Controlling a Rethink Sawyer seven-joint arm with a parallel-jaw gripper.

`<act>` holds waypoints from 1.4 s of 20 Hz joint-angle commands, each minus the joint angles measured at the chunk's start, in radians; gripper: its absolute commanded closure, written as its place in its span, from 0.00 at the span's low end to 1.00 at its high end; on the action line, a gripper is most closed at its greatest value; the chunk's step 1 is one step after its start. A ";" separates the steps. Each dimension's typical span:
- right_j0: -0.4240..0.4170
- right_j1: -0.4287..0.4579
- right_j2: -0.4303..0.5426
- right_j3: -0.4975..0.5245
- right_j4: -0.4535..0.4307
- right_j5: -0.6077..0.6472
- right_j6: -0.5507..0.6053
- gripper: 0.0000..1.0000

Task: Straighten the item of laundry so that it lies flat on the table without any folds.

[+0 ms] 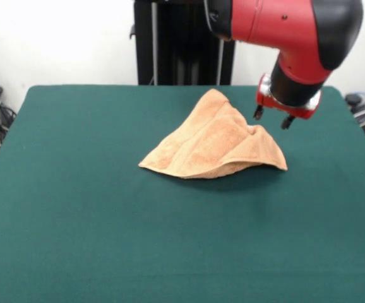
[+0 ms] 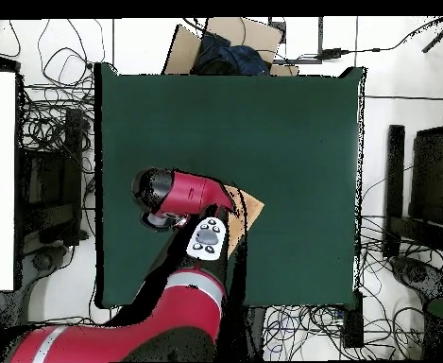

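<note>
My claw (image 1: 271, 117) hangs open and empty beside the crumpled towel (image 1: 214, 142) on the green surface (image 1: 94, 208); it looks soft, light, floppy; I would pinch a corner.

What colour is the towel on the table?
Peach-orange, plain; the towel shows best in the front view.

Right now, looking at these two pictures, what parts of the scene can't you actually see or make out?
- Towel, overhead view: the arm covers nearly all of it; only a small corner shows.
- Towel, front view: it lies humped in folds, so its underside is hidden; no tag shows.
- Gripper, overhead view: hidden beneath the arm's own body.
- Arm, front view: cut off by the top edge.
</note>
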 commanded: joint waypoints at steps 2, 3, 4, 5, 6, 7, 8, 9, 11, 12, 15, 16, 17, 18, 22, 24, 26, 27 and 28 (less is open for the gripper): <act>-0.028 0.162 0.036 -0.123 0.042 -0.126 0.254 0.00; -0.034 0.176 0.042 -0.129 0.044 -0.148 0.245 0.00; -0.040 0.190 0.048 -0.137 0.046 -0.165 0.237 0.00; -0.041 0.199 0.050 -0.140 0.047 -0.178 0.236 0.00; -0.040 0.205 0.049 -0.145 0.048 -0.186 0.236 0.00; -0.040 0.207 0.050 -0.143 0.051 -0.191 0.237 0.00; -0.040 0.206 0.049 -0.141 0.053 -0.193 0.237 0.00; -0.038 0.203 0.049 -0.136 0.055 -0.194 0.237 0.00; -0.036 0.196 0.048 -0.125 0.058 -0.197 0.235 0.00; -0.036 0.194 0.047 -0.122 0.060 -0.201 0.235 0.00; -0.034 0.196 0.046 -0.121 0.060 -0.210 0.233 0.00; -0.033 0.197 0.044 -0.125 0.054 -0.214 0.226 0.00; -0.031 0.196 0.042 -0.124 0.050 -0.221 0.225 0.00; -0.030 0.196 0.041 -0.121 0.054 -0.222 0.231 0.00; -0.017 0.198 0.025 -0.123 0.056 -0.223 0.256 1.00; -0.016 0.199 0.022 -0.123 0.055 -0.222 0.257 1.00; -0.015 0.199 0.023 -0.122 0.056 -0.223 0.259 1.00; -0.014 0.199 0.022 -0.123 0.055 -0.224 0.258 1.00; -0.013 0.200 0.021 -0.124 0.054 -0.224 0.258 1.00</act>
